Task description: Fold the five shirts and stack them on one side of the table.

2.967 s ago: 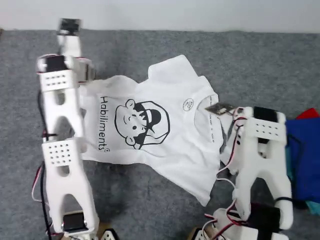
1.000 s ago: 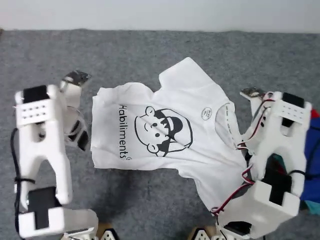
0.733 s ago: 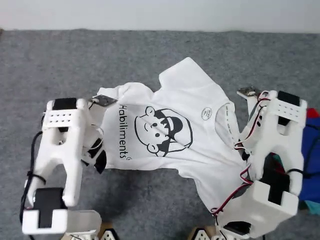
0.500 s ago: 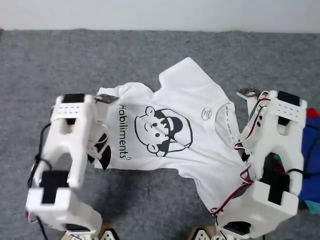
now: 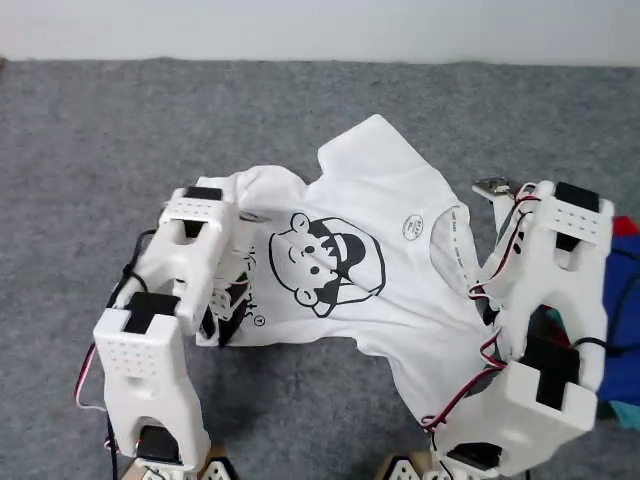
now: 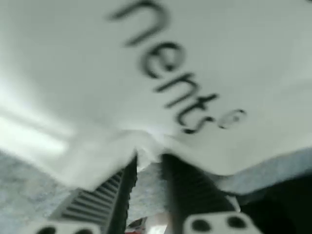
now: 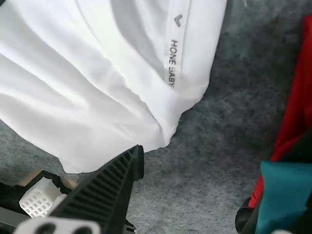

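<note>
A grey felt-like cover spreads over the table [image 5: 90, 130], with a white wall [image 5: 300, 25] along its far edge. The white shirt [image 5: 380, 230] lies flat, printed side up, about the middle of the table, its collar turned toward the right edge and its hem toward the left edge; one sleeve points to the far edge and the other trails toward the near edge beside the right arm's base. A cartoon face [image 5: 325, 262] is printed on its chest, and a line of dark lettering [image 6: 180, 83] runs along near the hem. The left arm [image 5: 185, 270] leans in from the near-left corner and covers the hem end of the shirt. In the left wrist view the left gripper [image 6: 146, 161] has its two fingers drawn close together on a puckered fold of the hem, so it is pinching the white shirt there. The right arm [image 5: 555, 290] stands by the collar end, near the right edge. The right gripper [image 7: 180, 200] hangs just off the collar band over bare grey cover, its ribbed finger [image 7: 109, 187] well apart from the other, holding nothing. A heap of other shirts lies at the right edge, partly behind the right arm: a red one [image 7: 292, 92], a blue one [image 5: 625, 280] and a teal one [image 7: 285, 190]
</note>
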Available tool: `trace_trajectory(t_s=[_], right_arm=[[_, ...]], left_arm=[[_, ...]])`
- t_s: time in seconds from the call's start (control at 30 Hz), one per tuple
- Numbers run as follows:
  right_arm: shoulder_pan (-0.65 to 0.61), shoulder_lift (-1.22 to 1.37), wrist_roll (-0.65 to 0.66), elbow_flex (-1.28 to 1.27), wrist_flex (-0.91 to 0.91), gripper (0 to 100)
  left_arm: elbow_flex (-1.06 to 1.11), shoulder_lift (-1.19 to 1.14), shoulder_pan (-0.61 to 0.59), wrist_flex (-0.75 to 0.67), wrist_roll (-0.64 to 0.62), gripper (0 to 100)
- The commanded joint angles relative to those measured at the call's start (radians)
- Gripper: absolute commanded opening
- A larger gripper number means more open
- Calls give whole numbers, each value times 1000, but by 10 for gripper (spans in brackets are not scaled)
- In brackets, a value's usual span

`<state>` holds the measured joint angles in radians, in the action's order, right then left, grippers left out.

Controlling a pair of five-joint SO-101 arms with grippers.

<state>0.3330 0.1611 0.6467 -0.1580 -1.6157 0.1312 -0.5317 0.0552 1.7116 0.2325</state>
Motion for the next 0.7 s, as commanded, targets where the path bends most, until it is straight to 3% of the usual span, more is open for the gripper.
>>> trace_trajectory(t_s=[0.0,0.2,0.37,0.67], right_arm=[[-13,-51,-11,17,-12,500],[-7,-51,-9,17,-12,500],[-7,-59,-9,17,-13,500],[-12,-59,-9,17,-13,500]], left_arm=[[13,15,18,44,49,12],[56,31,-95,44,60,12],[116,31,-213,44,224,12],[150,31,-440,46,407,12]])
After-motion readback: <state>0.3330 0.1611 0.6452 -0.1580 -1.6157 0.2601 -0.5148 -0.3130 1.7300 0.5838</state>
